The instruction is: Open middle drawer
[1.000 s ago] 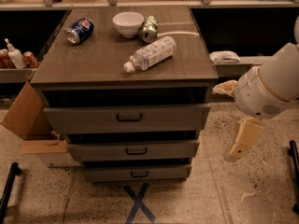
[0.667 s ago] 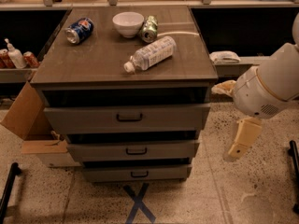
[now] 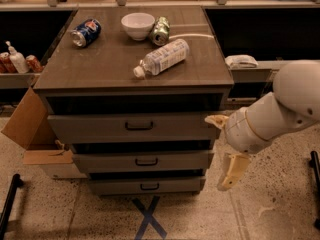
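The arm point(image 3: 280, 109) juts in from the right edge of the frame, white forearm angled down and left. The pincer point(image 3: 216, 153) hangs by the cabinet's right side, its two tan fingers point(image 3: 233, 170) spread wide, one aimed left toward the top drawer's point(image 3: 90, 126) corner, the other pointing down at the floor. The middle drawer point(image 3: 110, 162) sits lower centre, its small black handle point(image 3: 146, 161) untouched and well left of the pincer.

Arm point(image 3: 280, 106) of smooth, white, rounded segments with a thin tan seam ring, ending in a cream-tan gripper point(image 3: 220, 152) just right of the cabinet point(image 3: 100, 69).
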